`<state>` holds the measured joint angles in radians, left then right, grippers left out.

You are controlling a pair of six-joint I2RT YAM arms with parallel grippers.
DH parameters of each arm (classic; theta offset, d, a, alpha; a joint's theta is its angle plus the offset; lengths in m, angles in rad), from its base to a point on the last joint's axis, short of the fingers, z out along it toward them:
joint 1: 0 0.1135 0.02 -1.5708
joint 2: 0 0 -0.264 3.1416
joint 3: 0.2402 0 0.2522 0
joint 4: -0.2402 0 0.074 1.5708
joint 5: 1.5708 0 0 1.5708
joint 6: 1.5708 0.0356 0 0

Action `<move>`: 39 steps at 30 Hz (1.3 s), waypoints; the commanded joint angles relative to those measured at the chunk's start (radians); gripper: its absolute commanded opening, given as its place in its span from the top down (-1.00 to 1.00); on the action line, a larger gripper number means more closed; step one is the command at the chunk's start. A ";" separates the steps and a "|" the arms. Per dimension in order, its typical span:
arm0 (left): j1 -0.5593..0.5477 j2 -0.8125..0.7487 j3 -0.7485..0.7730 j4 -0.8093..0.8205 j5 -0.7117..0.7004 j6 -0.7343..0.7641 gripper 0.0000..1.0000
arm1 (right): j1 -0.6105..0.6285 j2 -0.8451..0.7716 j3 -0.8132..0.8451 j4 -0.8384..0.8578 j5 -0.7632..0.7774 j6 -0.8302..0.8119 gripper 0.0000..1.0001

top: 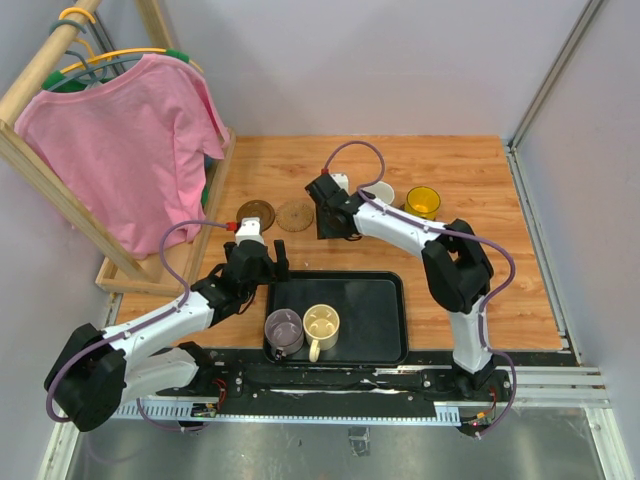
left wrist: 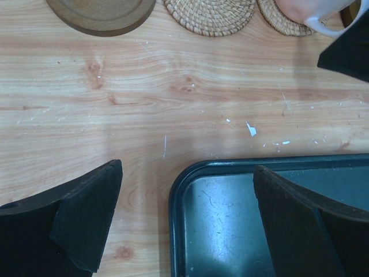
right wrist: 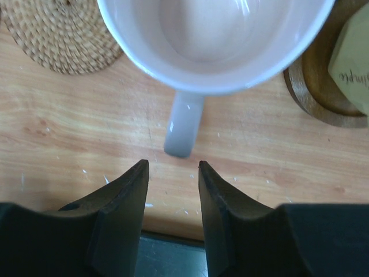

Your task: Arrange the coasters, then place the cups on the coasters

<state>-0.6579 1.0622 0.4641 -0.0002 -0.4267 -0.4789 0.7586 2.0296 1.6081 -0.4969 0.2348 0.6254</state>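
Observation:
A pale pink cup (right wrist: 213,40) stands on a woven tan coaster (left wrist: 281,22), its handle (right wrist: 183,127) pointing at my right gripper (right wrist: 173,167). That gripper is open, its tips just short of the handle and touching nothing. Left of it lie a bare woven coaster (top: 296,215) and a dark brown coaster (top: 258,212). A whitish cup (top: 380,192) sits on a dark coaster (right wrist: 314,98), and beside it stands an amber cup (top: 423,202). My left gripper (left wrist: 187,196) hangs wide open over the tray's far left corner (left wrist: 179,184).
The black tray (top: 385,300) near the arm bases holds a greyish purple cup (top: 283,330) and a cream-yellow cup (top: 321,325). A wooden rack with a pink shirt (top: 130,150) stands at the far left. Grey walls close in the table.

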 commanded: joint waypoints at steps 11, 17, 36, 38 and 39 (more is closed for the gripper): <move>-0.009 -0.140 0.010 -0.034 0.181 0.032 -0.99 | 0.049 -0.392 -0.284 0.010 0.104 -0.023 -0.33; -0.032 -0.217 -0.002 -0.076 0.311 0.020 -0.99 | 0.048 -0.615 -0.458 0.036 0.150 -0.095 -0.50; -0.115 -0.275 -0.016 -0.147 0.186 -0.052 -0.99 | 0.158 -0.735 -0.695 0.234 -0.410 -0.394 0.14; -0.115 -0.272 -0.015 -0.147 0.179 -0.048 -0.99 | 0.183 -0.712 -0.675 0.232 -0.417 -0.404 0.14; -0.115 -0.272 -0.014 -0.147 0.178 -0.047 -0.99 | 0.195 -0.703 -0.667 0.228 -0.420 -0.408 0.14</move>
<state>-0.7639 0.7860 0.4446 -0.1543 -0.2176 -0.5289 0.9028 1.2934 0.8894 -0.2726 -0.1371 0.2806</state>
